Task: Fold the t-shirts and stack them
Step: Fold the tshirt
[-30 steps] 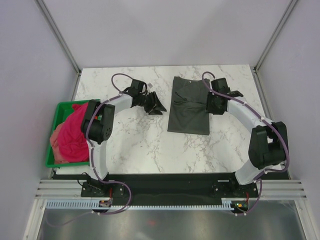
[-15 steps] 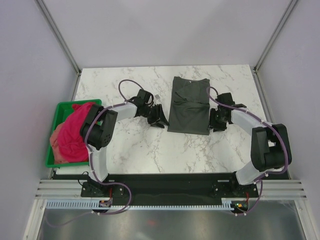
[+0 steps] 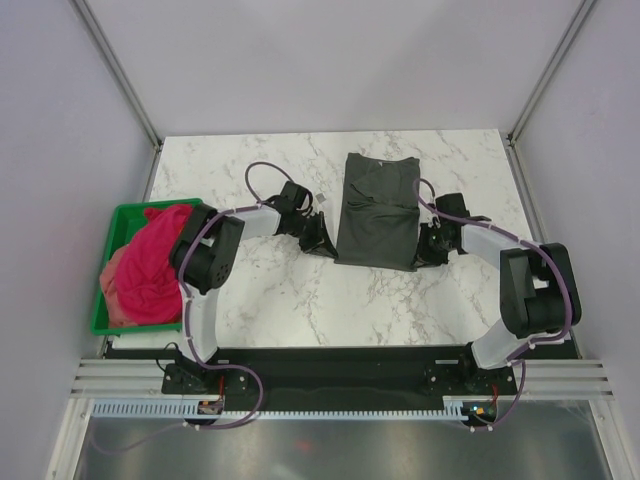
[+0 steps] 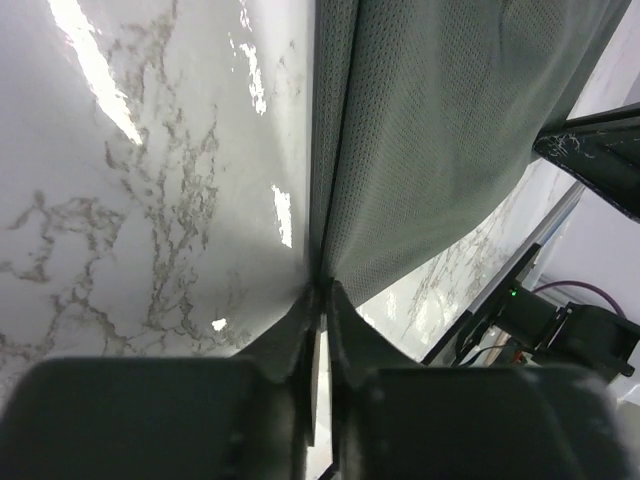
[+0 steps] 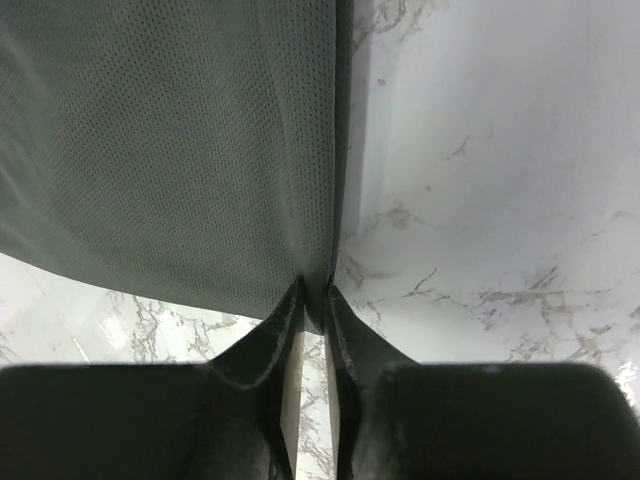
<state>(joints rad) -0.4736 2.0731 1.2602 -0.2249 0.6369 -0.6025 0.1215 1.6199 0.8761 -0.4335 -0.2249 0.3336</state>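
Left gripper (image 4: 322, 290) is pinching the grey shirt (image 3: 378, 215) by the corner at its tips; right gripper (image 5: 315, 291) is nipping the opposite corner (jaws closed on cloth); the shirt is lying flat between them; soft and light, it is probably going to sag, so corner holds suit.

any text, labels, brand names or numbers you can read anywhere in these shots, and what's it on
No readable text in any view.
Dark charcoal grey t-shirt: plain fine weave in both wrist views, no print or label showing.
Green plastic bin: no marking visible.
Small coloured marks on the black base plate: too small to read.
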